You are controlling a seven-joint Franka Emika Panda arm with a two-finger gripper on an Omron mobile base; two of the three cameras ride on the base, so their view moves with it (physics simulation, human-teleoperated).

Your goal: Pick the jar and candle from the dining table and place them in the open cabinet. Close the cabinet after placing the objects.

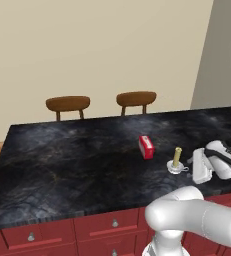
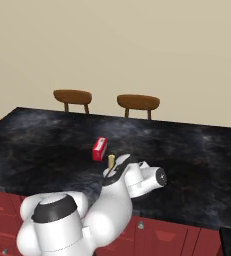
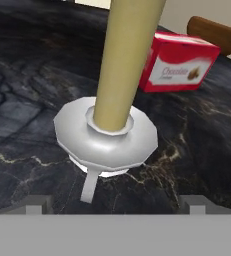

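The candle [image 1: 177,156], a pale yellow-tan stick, stands upright in a small white saucer holder [image 3: 106,135] on the black marbled dining table [image 1: 62,160] near its front edge. My gripper [image 1: 191,164] is low over the stone just right of the candle and is open. In the hand view the gripper [image 3: 115,202] has its two tips wide apart, and the holder's handle [image 3: 89,185] points toward the gap between them. Nothing is held. In the right base view only the candle's top [image 2: 111,159] shows above my hand. The jar and the cabinet are out of view.
A small red box [image 1: 146,147] lies just beyond and left of the candle. Two brown wooden chairs [image 1: 68,103] [image 1: 136,97] stand behind the table's far edge. Red drawer fronts with silver knobs [image 1: 115,223] run below the near edge.
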